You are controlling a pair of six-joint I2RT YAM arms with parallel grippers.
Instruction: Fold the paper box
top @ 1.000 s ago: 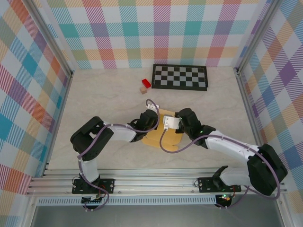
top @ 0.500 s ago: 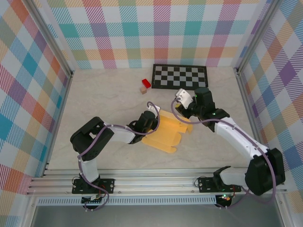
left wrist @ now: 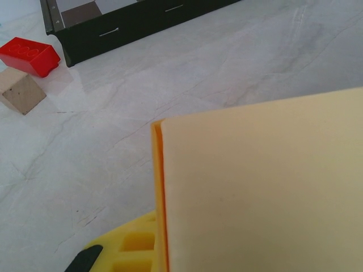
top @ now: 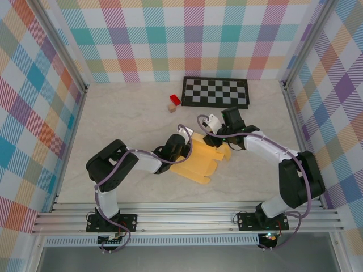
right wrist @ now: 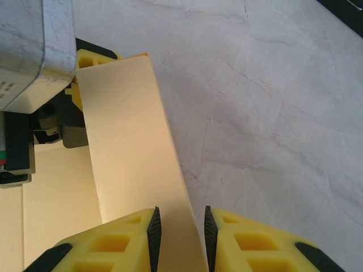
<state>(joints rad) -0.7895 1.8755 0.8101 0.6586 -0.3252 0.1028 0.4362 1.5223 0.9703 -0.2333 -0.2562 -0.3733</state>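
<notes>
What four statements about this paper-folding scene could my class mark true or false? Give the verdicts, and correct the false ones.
1. In the top view, the red block and the tan block lie just left of the checkerboard mat. True.
2. A flap of the paper box passes between the fingers of the right gripper. True.
3. The paper box lies on the checkerboard mat. False: it lies on the table, apart from the mat.
4. The red block is stacked on the tan block. False: they sit side by side.
</notes>
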